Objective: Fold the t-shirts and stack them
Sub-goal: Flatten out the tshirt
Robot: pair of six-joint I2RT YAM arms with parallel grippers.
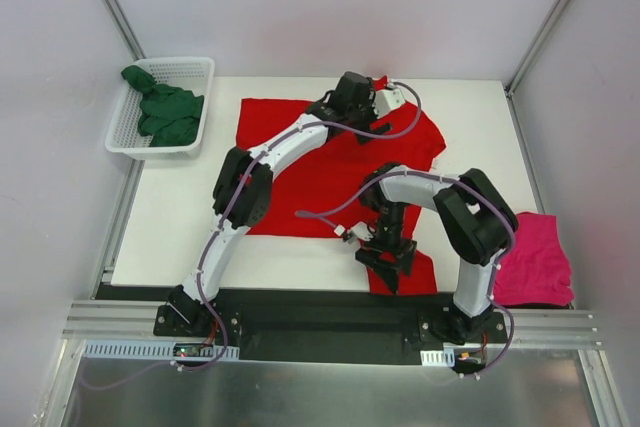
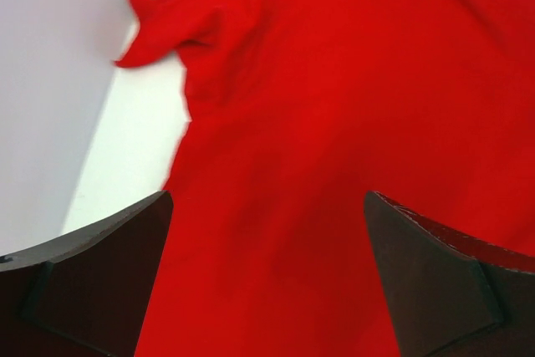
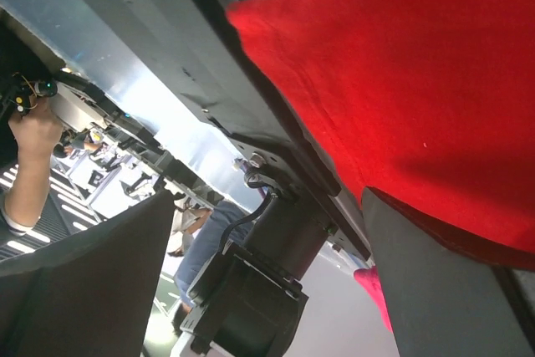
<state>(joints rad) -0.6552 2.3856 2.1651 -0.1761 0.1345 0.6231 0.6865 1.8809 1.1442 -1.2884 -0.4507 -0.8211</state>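
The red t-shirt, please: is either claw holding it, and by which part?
Neither holds it: the left claw and the right claw stand open near the red t-shirt's edges.

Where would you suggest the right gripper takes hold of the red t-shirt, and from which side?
Probably its near sleeve, approached from the front edge of the table: the red t-shirt lies spread flat, so only an edge offers a pinch, and the open right gripper hangs there.

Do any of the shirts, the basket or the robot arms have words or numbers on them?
No text can be read anywhere.
The red shirt, pink shirt, green shirt and basket are plain.
The small boards by the arm bases are too tiny to show any print.
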